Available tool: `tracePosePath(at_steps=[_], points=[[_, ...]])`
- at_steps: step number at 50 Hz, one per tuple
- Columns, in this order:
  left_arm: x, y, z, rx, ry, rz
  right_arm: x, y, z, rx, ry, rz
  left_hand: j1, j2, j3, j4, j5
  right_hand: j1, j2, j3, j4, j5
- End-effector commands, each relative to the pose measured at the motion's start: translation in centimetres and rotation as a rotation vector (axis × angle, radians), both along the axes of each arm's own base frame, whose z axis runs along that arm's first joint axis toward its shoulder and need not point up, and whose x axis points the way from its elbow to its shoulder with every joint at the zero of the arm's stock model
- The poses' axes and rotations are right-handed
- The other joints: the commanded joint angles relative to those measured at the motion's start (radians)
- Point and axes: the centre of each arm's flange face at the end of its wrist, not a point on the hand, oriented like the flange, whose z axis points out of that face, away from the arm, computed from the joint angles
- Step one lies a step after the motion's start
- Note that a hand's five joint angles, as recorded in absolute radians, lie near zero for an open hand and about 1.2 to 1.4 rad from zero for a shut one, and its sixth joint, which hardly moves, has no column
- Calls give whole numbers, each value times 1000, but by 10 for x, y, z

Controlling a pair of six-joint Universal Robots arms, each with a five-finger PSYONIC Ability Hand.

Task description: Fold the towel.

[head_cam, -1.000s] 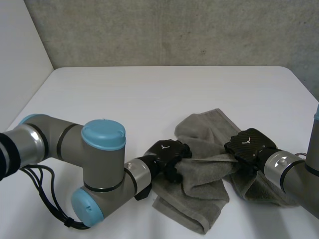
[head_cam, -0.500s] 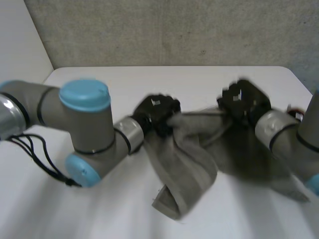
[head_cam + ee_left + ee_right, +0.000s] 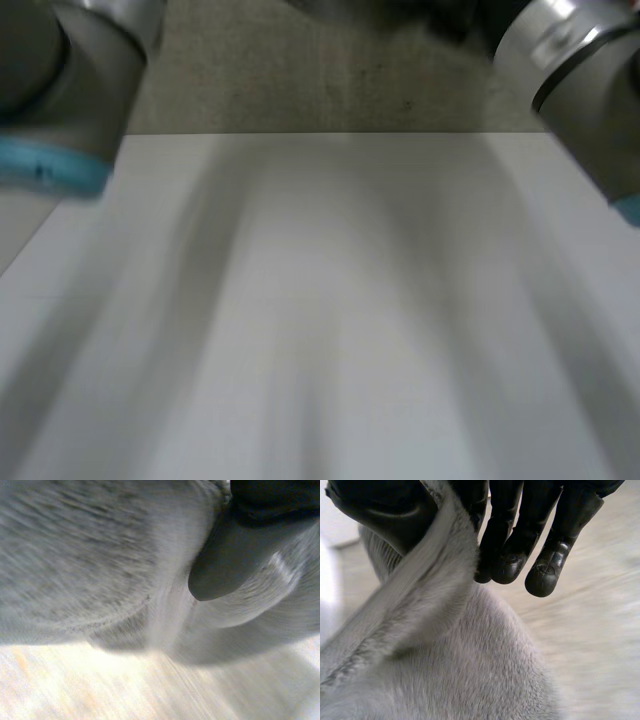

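Note:
In the left wrist view the grey towel [image 3: 90, 555] hangs close under my left hand [image 3: 235, 555], whose black thumb presses into the cloth and pinches a bunched fold. In the right wrist view my right hand [image 3: 520, 530] holds a hemmed edge of the towel [image 3: 470, 670] between its thumb [image 3: 380, 510] and curled fingers, and the cloth drapes down from there above the table. In the head view both arms are raised high, the left arm [image 3: 60, 80] and the right arm [image 3: 580, 70] reaching up past the view's upper edge.
The white table [image 3: 330, 300] stretches below the raised arms. A grey concrete wall [image 3: 330, 80] stands behind the table's far edge.
Both hands have risen fast from the table with the towel between them, and the towel has left the tabletop in the head view.

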Motion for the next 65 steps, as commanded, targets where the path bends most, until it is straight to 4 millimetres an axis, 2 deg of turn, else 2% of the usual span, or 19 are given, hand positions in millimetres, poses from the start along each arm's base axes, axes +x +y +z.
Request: tracePosePath(at_steps=[1, 2, 4, 6, 7, 9, 10, 12, 13, 17, 23, 25, 29, 31, 35, 41, 44, 54, 65], points=[[18, 7, -132, 329, -207, -36, 7, -2, -84, 246, 137, 35, 40, 33, 16, 36, 21, 67, 63, 51, 52, 52], [19, 7, -132, 330, -207, -36, 7, -2, -84, 246, 137, 35, 40, 33, 16, 36, 21, 67, 63, 51, 52, 52], [27, 14, -172, 420, -254, -25, 11, 0, -120, 326, 174, 50, 40, 33, 16, 36, 21, 67, 63, 51, 52, 52], [31, 17, -190, 458, -277, -20, 16, 4, -138, 362, 196, 59, 40, 33, 16, 36, 21, 67, 63, 51, 52, 52], [31, 17, -190, 458, -278, -20, 16, 4, -138, 363, 196, 59, 40, 33, 16, 36, 21, 67, 63, 51, 52, 52], [39, 20, -230, 540, -344, -1, 18, 7, -178, 459, 242, 62, 40, 33, 16, 36, 21, 67, 63, 51, 52, 52], [39, 20, -230, 541, -345, -1, 18, 7, -178, 459, 242, 62, 40, 33, 16, 36, 21, 67, 63, 51, 52, 52], [46, 25, -259, 595, -426, 14, 17, 9, -213, 546, 288, 49, 40, 33, 16, 36, 21, 67, 63, 51, 52, 52], [46, 25, -259, 595, -427, 14, 17, 9, -214, 547, 288, 48, 40, 33, 16, 36, 21, 67, 63, 51, 52, 52], [63, 23, -277, 645, -490, 59, 13, 13, -245, 627, 332, 21, 40, 33, 16, 36, 21, 67, 63, 51, 52, 52], [78, 13, -273, 650, -469, 107, 11, 19, -241, 639, 329, 15, 40, 33, 16, 36, 21, 67, 63, 51, 52, 52], [79, 11, -264, 632, -457, 115, 9, 20, -221, 641, 268, 9, 40, 33, 16, 36, 21, 67, 63, 51, 52, 52], [79, 12, -248, 603, -440, 117, 7, 20, -208, 682, 189, 5, 40, 33, 16, 36, 21, -2, -7, -18, -17, -17], [80, 14, -236, 578, -420, 119, 4, 23, -205, 748, 128, 3, 40, 33, 16, 36, 21, -429, -434, -445, -444, -444], [79, 13, -224, 558, -381, 119, 1, 25, -201, 807, 74, -1, 40, 33, 16, 36, 21, -706, -711, -722, -721, -721], [79, 7, -200, 508, -309, 123, -6, 37, -198, 923, 35, -2, 40, 33, 16, 36, 21, -821, -826, -837, -836, -836], [86, -1, -193, 500, -292, 148, -14, 32, -199, 936, 25, -33, 40, 33, 16, 36, 21, -821, -826, -837, -837, -836], [94, -7, -190, 515, -279, 170, -50, 9, -209, 989, 1, -159, 40, 33, 16, 36, 21, -807, -811, -823, -822, -821], [98, -10, -190, 538, -236, 172, -70, 5, -222, 1044, 2, -205, 40, 33, 16, 36, 21, -866, -870, -881, -881, -880]])
